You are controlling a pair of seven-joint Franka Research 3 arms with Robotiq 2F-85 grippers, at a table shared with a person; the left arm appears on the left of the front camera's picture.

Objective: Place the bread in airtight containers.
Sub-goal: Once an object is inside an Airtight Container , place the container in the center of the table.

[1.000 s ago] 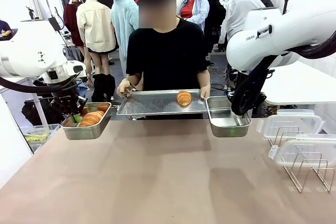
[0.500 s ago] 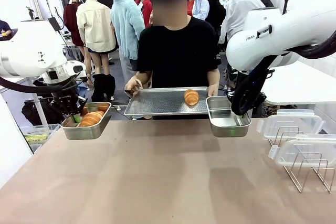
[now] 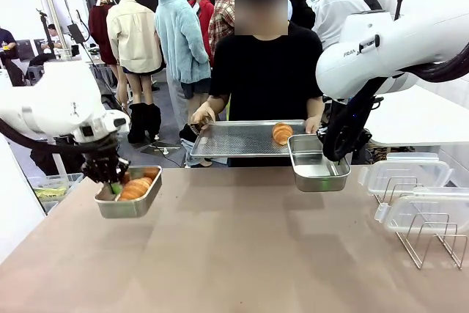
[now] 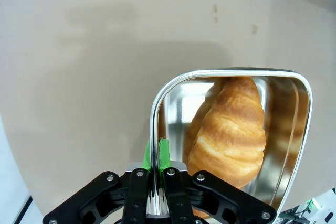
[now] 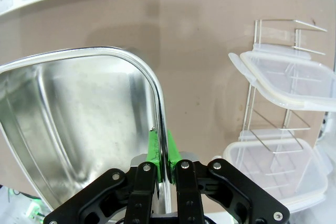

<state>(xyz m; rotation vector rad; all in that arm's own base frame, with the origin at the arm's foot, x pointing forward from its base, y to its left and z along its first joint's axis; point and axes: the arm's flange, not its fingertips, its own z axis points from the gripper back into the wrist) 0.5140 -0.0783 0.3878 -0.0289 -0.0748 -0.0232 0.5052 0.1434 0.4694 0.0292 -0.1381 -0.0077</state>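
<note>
My left gripper (image 3: 111,183) is shut on the near rim of a steel airtight container (image 3: 129,197) that holds a golden ridged bread roll (image 3: 136,187), just above the table's left side. In the left wrist view the green pads (image 4: 164,152) pinch the tin's rim (image 4: 231,71), with the bread (image 4: 231,129) lying inside. My right gripper (image 3: 334,155) is shut on the rim of a second container (image 3: 318,166), which is empty (image 5: 79,108); its pads (image 5: 153,149) clamp the wall. A person holds a flat perforated tray (image 3: 234,140) with one bread roll (image 3: 281,133) beside that empty tin.
Two clear plastic lids (image 3: 407,172) (image 3: 429,212) rest on a wire rack (image 3: 429,243) at the table's right edge, also seen as lids (image 5: 287,74) (image 5: 273,167) in the right wrist view. The person's hands grip both ends of the tray. The brown table (image 3: 234,247) stretches in front.
My left arm has carried its tin with the bread rightward and lower, over the table. The person has shifted the tray to the right, up to the empty tin. The right arm stays still.
</note>
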